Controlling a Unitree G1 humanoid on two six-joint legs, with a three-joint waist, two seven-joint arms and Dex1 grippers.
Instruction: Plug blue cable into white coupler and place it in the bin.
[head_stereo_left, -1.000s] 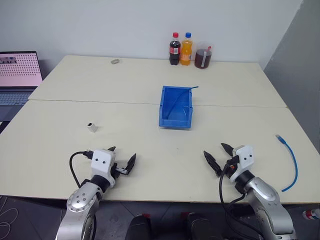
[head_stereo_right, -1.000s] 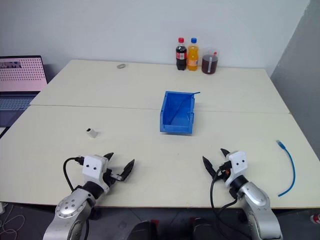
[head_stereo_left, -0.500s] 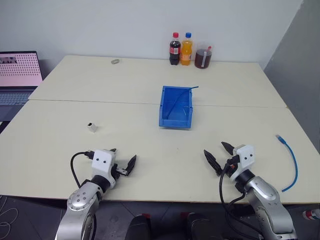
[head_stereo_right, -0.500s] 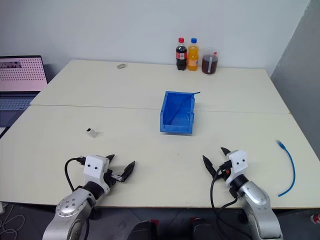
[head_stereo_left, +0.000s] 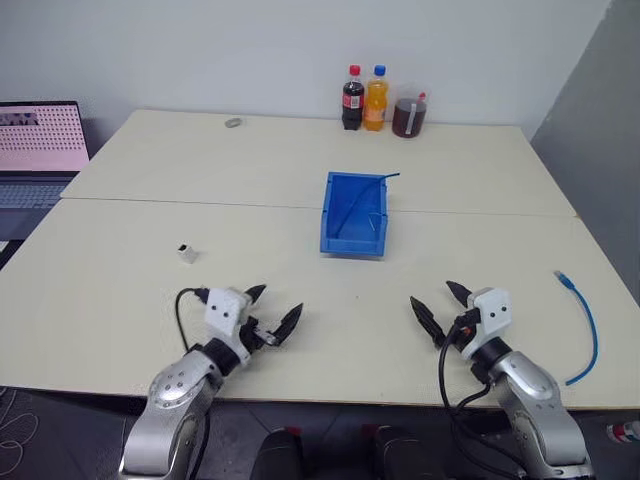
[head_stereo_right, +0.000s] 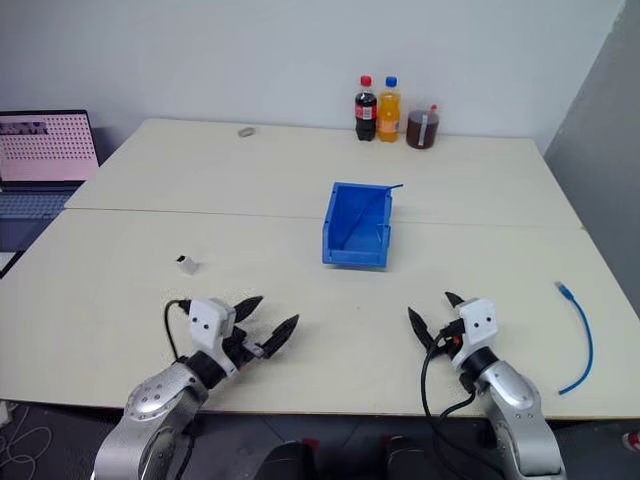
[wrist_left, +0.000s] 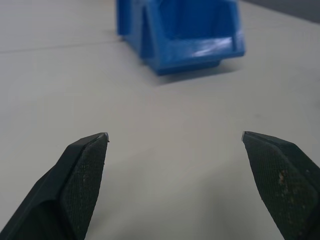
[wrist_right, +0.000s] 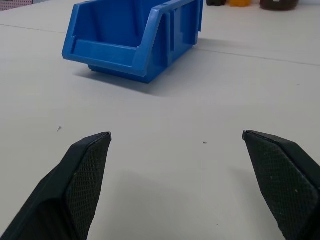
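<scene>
Bench: two pale tops butted together, nothing on it has shifted from a second ago. Small camera wobble between frames, ignore that.

Bin sits mid-bench, straddling the seam, open top, lowered lip facing the robot. A thin dark-blue wire pokes over its far right corner. Same spot as before.

Laptop at the far left edge, screen lit.

Left hand: the only real change. It has swung inward toward the bench centre and a bit up; a second ago it hung further out to the left near the front edge. Now points forward and to the right, roughly at the bin. Fingers spread wide, holding nothing.

Right hand: unmoved, hovers over the front edge on the right, aimed forward and slightly left. Fingers also wide apart, empty.

Three drink containers at the far edge: cola bottle, orange bottle, cup of dark drink.

Blue cable lies in a loose curve on the bench, far right, clear plug end pointing away from the robot, well apart from the right hand. Untouched.

White coupler sits alone on the left half of the bench, beyond the left hand, well apart from cable and bin. Untouched.

Small grey object near the far edge, can't tell what.
</scene>
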